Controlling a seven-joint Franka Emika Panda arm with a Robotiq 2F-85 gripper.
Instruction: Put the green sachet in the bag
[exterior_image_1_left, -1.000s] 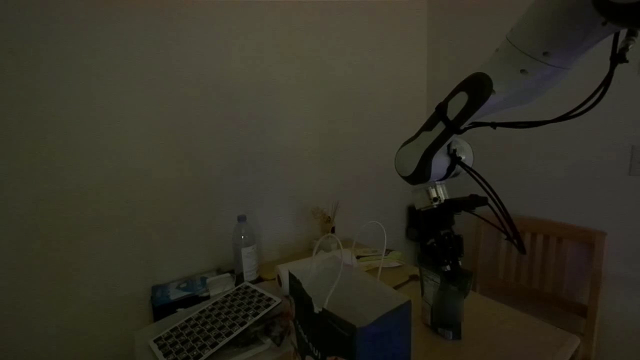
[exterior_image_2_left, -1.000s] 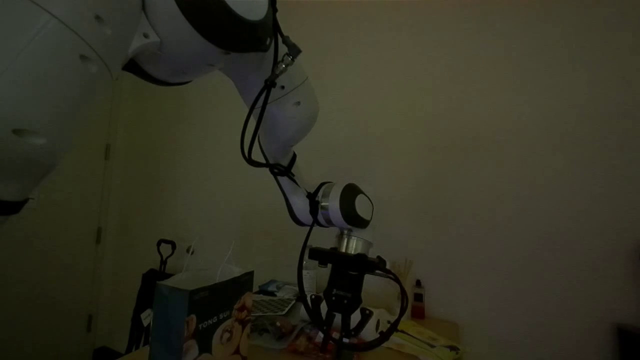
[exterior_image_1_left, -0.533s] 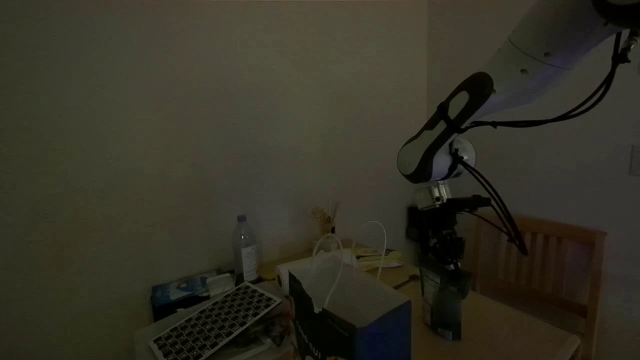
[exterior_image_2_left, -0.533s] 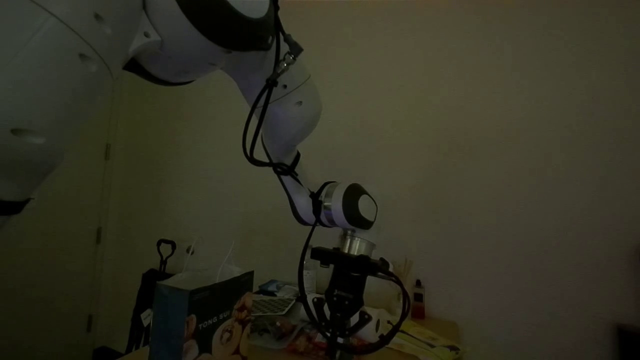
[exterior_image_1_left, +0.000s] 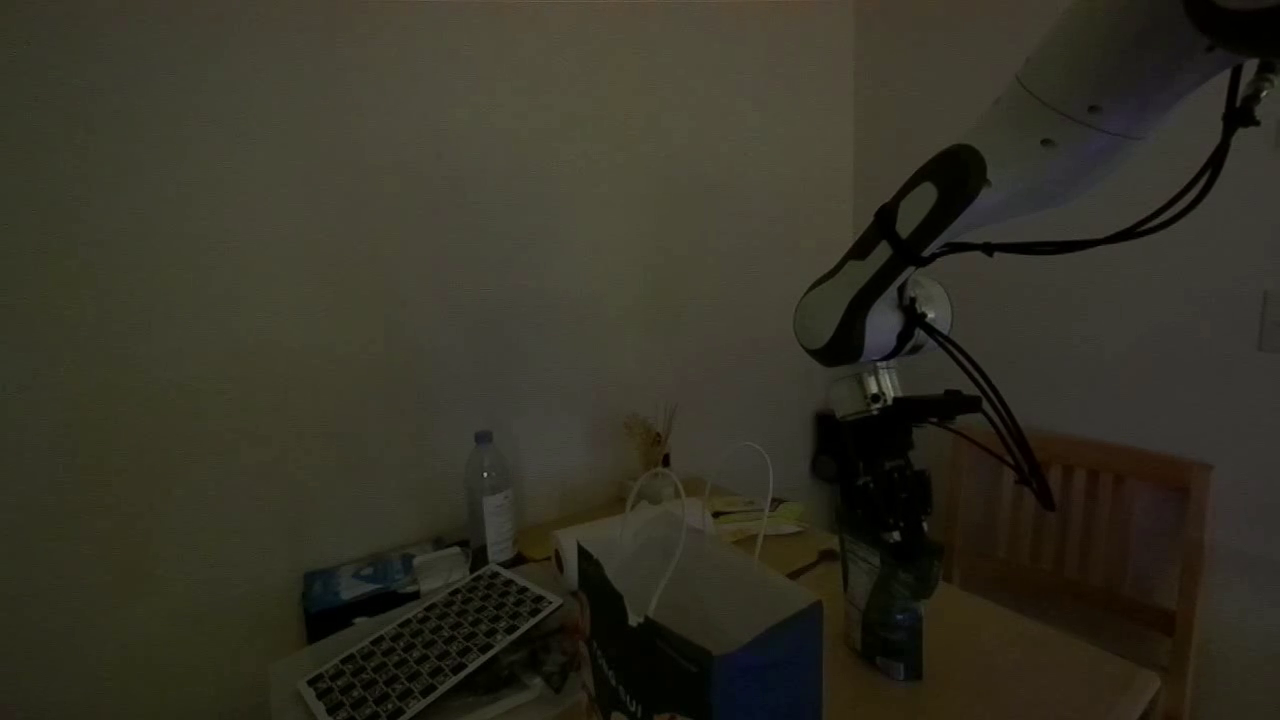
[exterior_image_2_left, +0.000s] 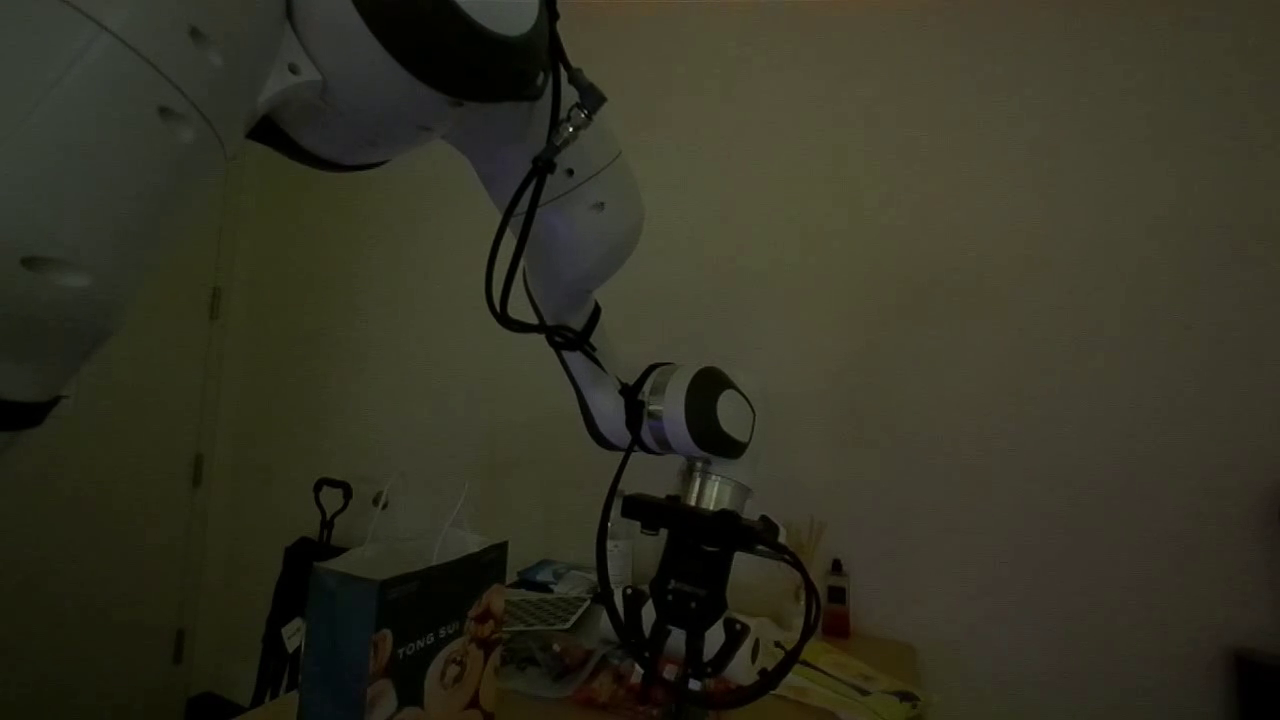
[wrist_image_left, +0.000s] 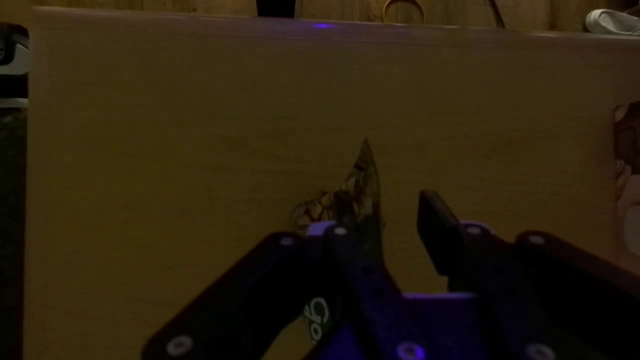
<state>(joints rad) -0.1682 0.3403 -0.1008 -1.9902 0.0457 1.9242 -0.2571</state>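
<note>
Green, glossy film makes up the sachet (exterior_image_1_left: 888, 615), which appears to stand on the table (exterior_image_1_left: 1010, 650) at six o'clock below the gripper (wrist_image_left: 387, 207). The pincer is spread, its fingers (wrist_image_left: 440, 232) well apart in the wrist view. There the sachet overlaps the finger at nine o'clock, beside or around it I cannot tell, while table shows between it and the finger at three. Closing from so lopsided a start could, I judge, pinch only one fold or shove the sachet over; slick film might then slide out on the lift. The bag (exterior_image_2_left: 400, 635) stands at nine o'clock from the gripper in an exterior view; its pale handles (exterior_image_1_left: 770, 490) loop above the mouth and might snag, and a sachet carried too low would likely crumple its wall.

Light wood-toned, the table ends at twelve o'clock in the wrist view, planked floor (wrist_image_left: 340, 7) beyond. In an exterior view a grid-patterned tray (exterior_image_1_left: 430, 640) shows at seven, a clear bottle (exterior_image_1_left: 490, 510) between seven and eight, a slatted wooden chair (exterior_image_1_left: 1120, 458) at four. Plain walls (exterior_image_1_left: 400, 250) enclose the dim room.
</note>
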